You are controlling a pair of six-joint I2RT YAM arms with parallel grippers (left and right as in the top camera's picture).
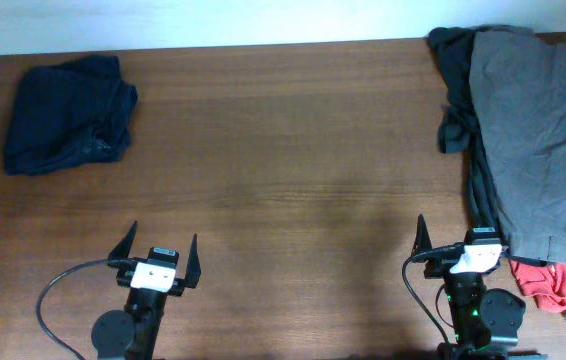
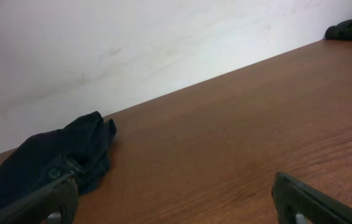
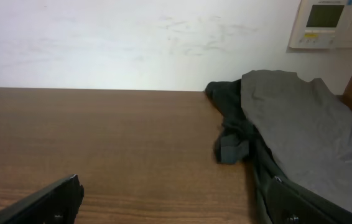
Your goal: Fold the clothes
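Observation:
The clothes, large grey-olive shorts point(image 1: 538, 130), lie on top of a pile at the table's right edge, over a darker garment point(image 1: 455, 95). In the right wrist view the shorts point(image 3: 300, 130) spread to the right, just past the right finger. My right gripper point(image 1: 458, 232) stands open beside the pile's near end, holding nothing, and the same shows in its own view point(image 3: 176, 208). My left gripper point(image 1: 163, 236) stands open over bare wood at the front left, empty too in its own view point(image 2: 176, 208).
A crumpled navy garment point(image 1: 68, 115) lies at the back left, seen as well in the left wrist view point(image 2: 58, 165). A red cloth point(image 1: 553, 285) pokes out under the pile's near end. A white wall runs behind the table's far edge point(image 1: 263, 45).

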